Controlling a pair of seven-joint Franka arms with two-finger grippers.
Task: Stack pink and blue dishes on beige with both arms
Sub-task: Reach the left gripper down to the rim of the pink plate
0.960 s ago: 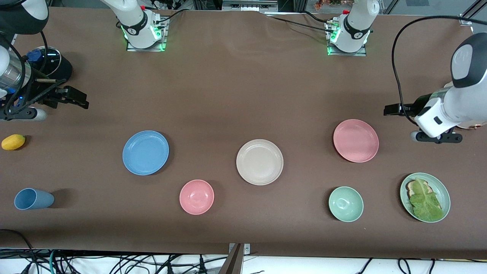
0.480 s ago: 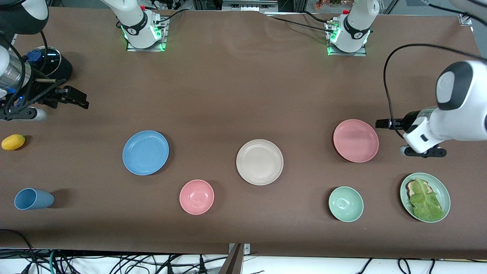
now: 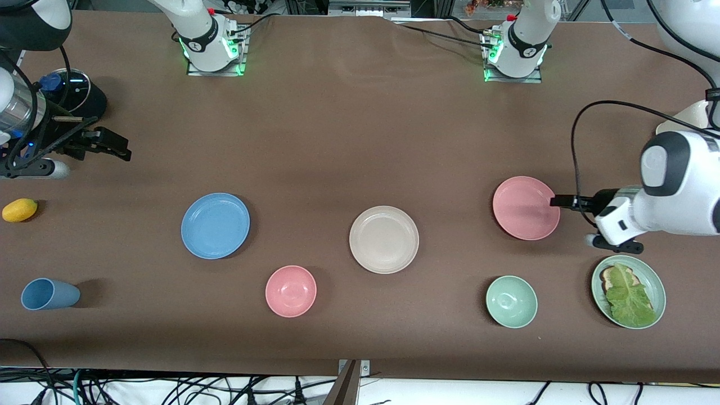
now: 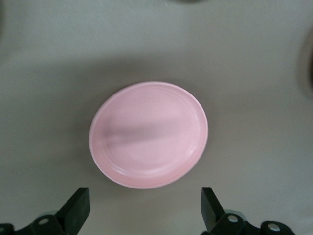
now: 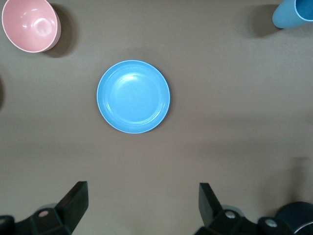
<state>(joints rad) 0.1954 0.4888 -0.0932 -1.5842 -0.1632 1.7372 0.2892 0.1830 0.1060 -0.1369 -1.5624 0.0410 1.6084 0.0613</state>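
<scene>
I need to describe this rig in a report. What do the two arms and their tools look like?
Both arms are bulky and white with dark grey joint caps. Their bases are out of view. Black cables loop along the arms. The left tool and the right tool are black, with two angular fingers each; both wrist views show the same wedge-shaped tips.

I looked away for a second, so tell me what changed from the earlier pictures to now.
The left gripper moved in from the left arm's end of the table toward the pink plate and is now above the table near it, fingers open, gripping nothing. The right gripper stayed waiting, open, at the right arm's end of the table. The pink plate, the blue plate, the beige plate and the other dishes have not moved.
</scene>
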